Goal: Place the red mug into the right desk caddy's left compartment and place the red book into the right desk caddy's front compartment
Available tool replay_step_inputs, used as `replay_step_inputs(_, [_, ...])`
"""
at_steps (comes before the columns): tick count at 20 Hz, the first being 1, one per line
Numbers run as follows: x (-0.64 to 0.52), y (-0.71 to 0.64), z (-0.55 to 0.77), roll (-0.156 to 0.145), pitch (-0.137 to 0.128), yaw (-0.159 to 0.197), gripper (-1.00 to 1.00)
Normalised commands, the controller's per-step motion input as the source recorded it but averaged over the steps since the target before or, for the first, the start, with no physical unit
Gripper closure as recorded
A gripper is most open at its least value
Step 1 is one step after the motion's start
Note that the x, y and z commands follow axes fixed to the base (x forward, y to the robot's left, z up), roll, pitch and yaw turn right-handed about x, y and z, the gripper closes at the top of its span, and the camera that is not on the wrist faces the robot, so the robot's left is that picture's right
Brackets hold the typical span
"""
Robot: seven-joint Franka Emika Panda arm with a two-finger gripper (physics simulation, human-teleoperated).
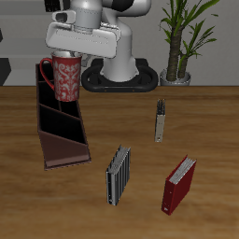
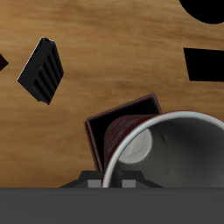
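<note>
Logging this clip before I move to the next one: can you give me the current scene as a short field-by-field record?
gripper: gripper shut on the mug's rim, above the caddy's far end
red mug: red speckled mug with loop handle, lifted, upright
caddy: long dark maroon-brown desk caddy with dividers, sloped low end toward the table's front edge
compartment under mug: square divider-walled section, seen below the mug in the wrist view
red book: thin dark-red hardcover book, upright near the front edge, untouched
other items: grey striped book; small slim light-grey book
</note>
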Motion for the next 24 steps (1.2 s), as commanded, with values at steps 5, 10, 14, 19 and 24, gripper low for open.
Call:
replay_step_inputs(5, [-0.15, -0.08, -0.01, -0.02, -0.019, -0.027, 1.0])
replay_step_inputs(10, [0.05, 0.0, -0.05, 0.01, 0.018, -0.023, 1.0])
replay_step_inputs(14, [0.12, 0.09, -0.18, -0.017, 0.045, -0.037, 1.0])
replay_step_inputs(19, [0.09, 0.15, -0.21, 0.013, 0.03, 0.01, 1.0])
replay_step_inputs(24, [0.03, 0.06, -0.14, 0.011, 0.011, -0.016, 1.0])
